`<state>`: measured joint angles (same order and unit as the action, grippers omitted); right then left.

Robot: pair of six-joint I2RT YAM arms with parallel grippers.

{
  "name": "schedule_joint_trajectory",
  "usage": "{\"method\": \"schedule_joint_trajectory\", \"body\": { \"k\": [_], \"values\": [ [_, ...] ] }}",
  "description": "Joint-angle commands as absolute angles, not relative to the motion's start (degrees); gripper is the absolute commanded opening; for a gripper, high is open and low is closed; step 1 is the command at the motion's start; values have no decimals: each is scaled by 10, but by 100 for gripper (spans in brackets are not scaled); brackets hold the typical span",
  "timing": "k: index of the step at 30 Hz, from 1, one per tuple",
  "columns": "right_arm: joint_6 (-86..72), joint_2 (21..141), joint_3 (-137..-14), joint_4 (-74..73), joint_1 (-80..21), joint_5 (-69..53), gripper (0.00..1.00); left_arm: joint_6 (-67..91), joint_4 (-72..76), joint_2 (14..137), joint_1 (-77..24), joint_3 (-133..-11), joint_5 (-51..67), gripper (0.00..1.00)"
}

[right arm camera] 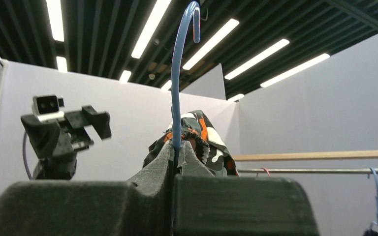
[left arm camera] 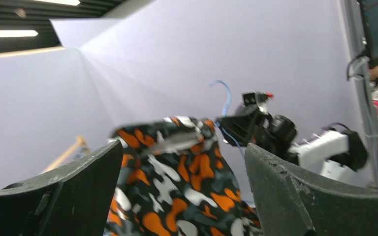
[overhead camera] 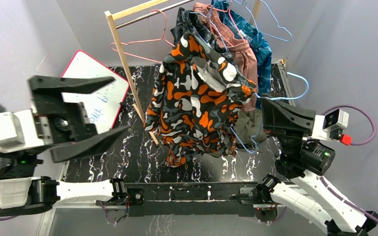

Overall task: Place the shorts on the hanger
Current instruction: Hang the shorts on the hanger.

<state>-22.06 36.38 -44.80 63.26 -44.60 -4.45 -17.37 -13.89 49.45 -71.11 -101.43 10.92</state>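
Note:
The camouflage shorts in orange, black, white and grey hang draped over the light-blue wire hanger, held up above the table's middle. My right gripper is shut on the hanger's wire just below the hook. In the right wrist view the hanger rises from between my closed fingers, with the shorts bunched just behind. My left gripper is raised at the left, open and empty, well apart from the fabric. In the left wrist view the shorts hang beyond its spread jaws.
A wooden-framed clothes rack with a metal rail stands at the back, carrying pink hangers and other garments. A whiteboard lies at the left. Olive fabric lies on the black marbled table.

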Motion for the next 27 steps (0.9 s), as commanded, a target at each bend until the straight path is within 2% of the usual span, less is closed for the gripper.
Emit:
{"method": "schedule_joint_trajectory", "body": {
  "k": [1, 9, 15, 27],
  "values": [
    [-149, 312, -435, 565, -444, -27, 0, -253, -200, 559, -713, -1085, 73, 93],
    [-136, 259, -395, 510, -444, -43, 0, -375, -269, 705, -714, -1250, 79, 93],
    [-131, 259, -385, 498, -444, -52, 0, -471, -284, 761, -713, -1207, 100, 96],
    [-118, 271, -399, 468, -445, -88, 0, -555, -329, 766, -714, -1175, 45, 92]
  ]
}}
